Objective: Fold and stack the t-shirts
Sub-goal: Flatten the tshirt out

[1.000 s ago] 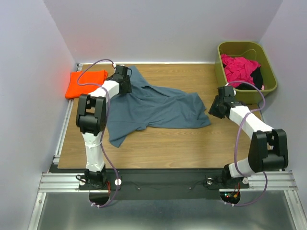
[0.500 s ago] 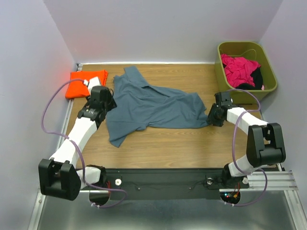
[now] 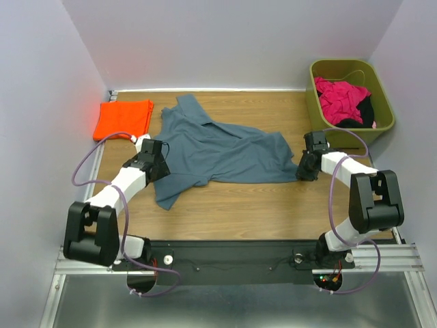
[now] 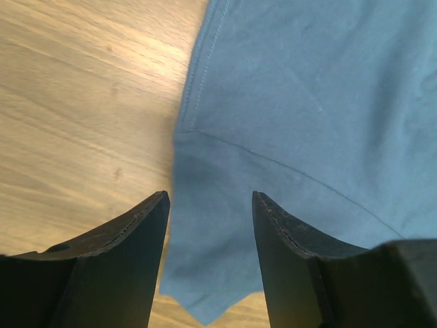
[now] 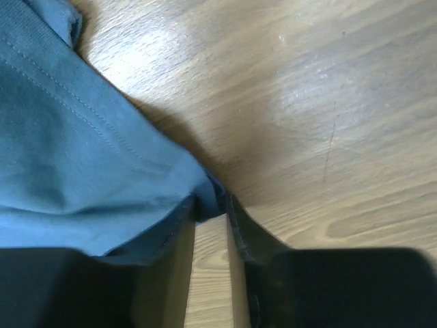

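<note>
Left claw (image 4: 209, 199) apart over blue-grey t-shirt (image 3: 218, 150); right claw (image 5: 213, 205) closing on its corner.

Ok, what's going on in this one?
Two robot arms are working on a slate blue-grey t-shirt that lies rumpled and unfolded on the wooden table. The right end effector is closing on the shirt's right edge, low at the table. The left end effector is open, its jaws straddling the shirt's left edge without gripping it. An orange t-shirt lies folded at the far left corner, and a green bin at the far right holds pink and dark clothes.
</note>
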Robot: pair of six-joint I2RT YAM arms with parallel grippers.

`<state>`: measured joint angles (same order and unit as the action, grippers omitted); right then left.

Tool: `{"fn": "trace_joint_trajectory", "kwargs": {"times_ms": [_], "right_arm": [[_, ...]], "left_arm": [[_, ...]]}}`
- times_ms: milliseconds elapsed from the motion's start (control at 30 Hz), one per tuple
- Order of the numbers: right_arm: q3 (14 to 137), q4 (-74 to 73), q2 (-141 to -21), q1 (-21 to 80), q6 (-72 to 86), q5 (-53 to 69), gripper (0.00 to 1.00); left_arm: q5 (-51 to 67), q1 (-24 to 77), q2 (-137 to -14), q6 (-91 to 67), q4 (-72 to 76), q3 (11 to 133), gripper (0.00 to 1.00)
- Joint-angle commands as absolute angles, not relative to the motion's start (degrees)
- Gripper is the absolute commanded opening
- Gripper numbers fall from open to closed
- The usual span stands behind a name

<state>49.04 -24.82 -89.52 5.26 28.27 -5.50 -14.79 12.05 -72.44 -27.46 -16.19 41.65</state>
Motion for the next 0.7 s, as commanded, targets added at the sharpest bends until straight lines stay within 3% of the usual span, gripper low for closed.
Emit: {"fn": "trace_joint_trajectory", "kwargs": {"times_ms": [0, 33, 67, 133, 400, 667], "right_arm": [[49.57, -23.55, -91.67, 5.01, 28.04, -4.92, 0.25], [49.66, -23.64, -91.67, 4.92, 28.04, -5.36, 0.21], [49.83, -23.56, -91.50, 4.92, 28.04, -6.41, 0.10], [50.45, -23.64, -91.32, 5.01, 28.04, -8.69, 0.01], [54.31, -23.82, -91.58, 3.78, 28.65, -13.53, 0.01], [57.83, -23.91, -92.99, 2.99, 29.18, -13.36, 0.01]], "left_arm": [[-13.45, 12.66, -76.72, -26.37, -12.58, 45.17, 0.60], [-12.93, 12.74, -77.77, -26.19, -12.05, 45.35, 0.59], [-12.75, 12.83, -80.05, -26.19, -11.61, 45.70, 0.57], [-12.31, 12.83, -82.78, -25.67, -10.37, 47.02, 0.54], [-9.93, 12.83, -98.25, -24.44, -8.61, 55.80, 0.44], [-9.76, 12.74, -108.63, -22.06, -10.89, 69.41, 0.44]]}}
